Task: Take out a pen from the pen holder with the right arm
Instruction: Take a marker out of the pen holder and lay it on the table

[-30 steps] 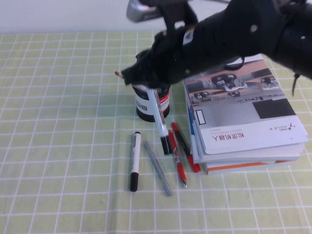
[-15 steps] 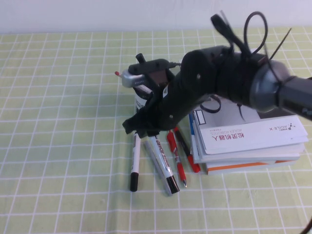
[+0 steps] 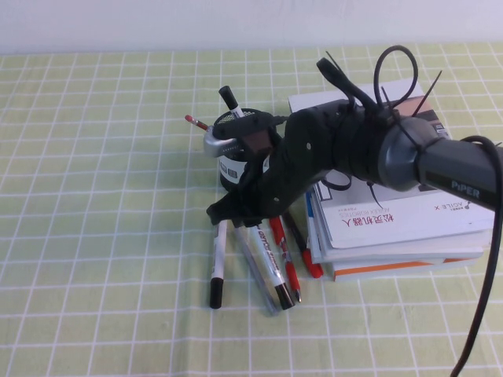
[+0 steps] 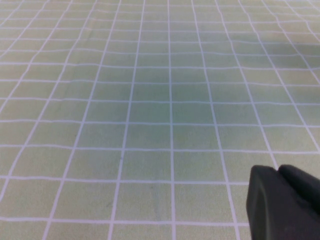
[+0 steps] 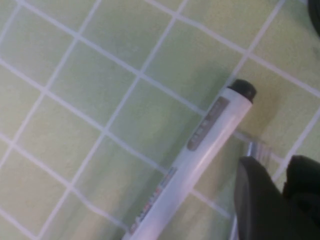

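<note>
My right gripper (image 3: 240, 214) sits low near the table's (image 3: 94, 236) middle, just on the near side of the holder (image 3: 236, 169). It is pinching a marker (image 3: 267, 263) whose capped end is down among loose pens (image 3: 216, 263). The left gripper (image 4: 282, 202) hangs over the table; I can't tell its state.

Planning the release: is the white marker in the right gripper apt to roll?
Likely yes: the white marker has a round barrel, though the red pen beside it may stop it. Its plastic body looks stiff and light. The right gripper holds its top end by the pen holder; the left gripper hovers over cloth.
</note>
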{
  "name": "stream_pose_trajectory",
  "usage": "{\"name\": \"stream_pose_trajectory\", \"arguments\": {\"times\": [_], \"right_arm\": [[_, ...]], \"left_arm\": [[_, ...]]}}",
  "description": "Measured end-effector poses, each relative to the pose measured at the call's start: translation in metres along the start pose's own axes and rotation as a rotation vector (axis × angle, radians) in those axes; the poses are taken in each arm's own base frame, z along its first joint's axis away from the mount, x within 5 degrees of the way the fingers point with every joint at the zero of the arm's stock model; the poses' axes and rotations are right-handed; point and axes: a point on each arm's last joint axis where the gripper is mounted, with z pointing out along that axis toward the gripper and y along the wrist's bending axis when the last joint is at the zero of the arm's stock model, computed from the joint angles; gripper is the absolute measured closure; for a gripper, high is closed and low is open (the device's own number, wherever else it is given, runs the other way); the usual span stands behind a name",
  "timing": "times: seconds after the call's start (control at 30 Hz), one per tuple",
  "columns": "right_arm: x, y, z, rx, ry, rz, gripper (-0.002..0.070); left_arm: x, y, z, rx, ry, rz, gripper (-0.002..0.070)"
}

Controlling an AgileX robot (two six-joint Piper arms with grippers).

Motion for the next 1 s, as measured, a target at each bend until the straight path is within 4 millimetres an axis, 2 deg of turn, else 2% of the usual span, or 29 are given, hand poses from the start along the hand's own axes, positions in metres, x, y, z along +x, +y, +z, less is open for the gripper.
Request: {"name": "stream_pose_trajectory", "arguments": {"times": [0.3, 0.77, 1.0], "right_arm": [[0.002, -0.005, 0.011, 0.012, 0.008, 0.009, 0.0600], [0.003, -0.012, 0.016, 0.024, 0.011, 0.034, 0.0594], [0.003, -0.013, 0.020, 0.027, 0.009, 0.031, 0.0521]], "left_arm": [[0.000, 0.000, 0.000, 0.000, 0.000, 0.000, 0.0680], [0.000, 0.000, 0.000, 0.000, 0.000, 0.000, 0.0680], [0.000, 0.000, 0.000, 0.000, 0.000, 0.000, 0.0680]]}}
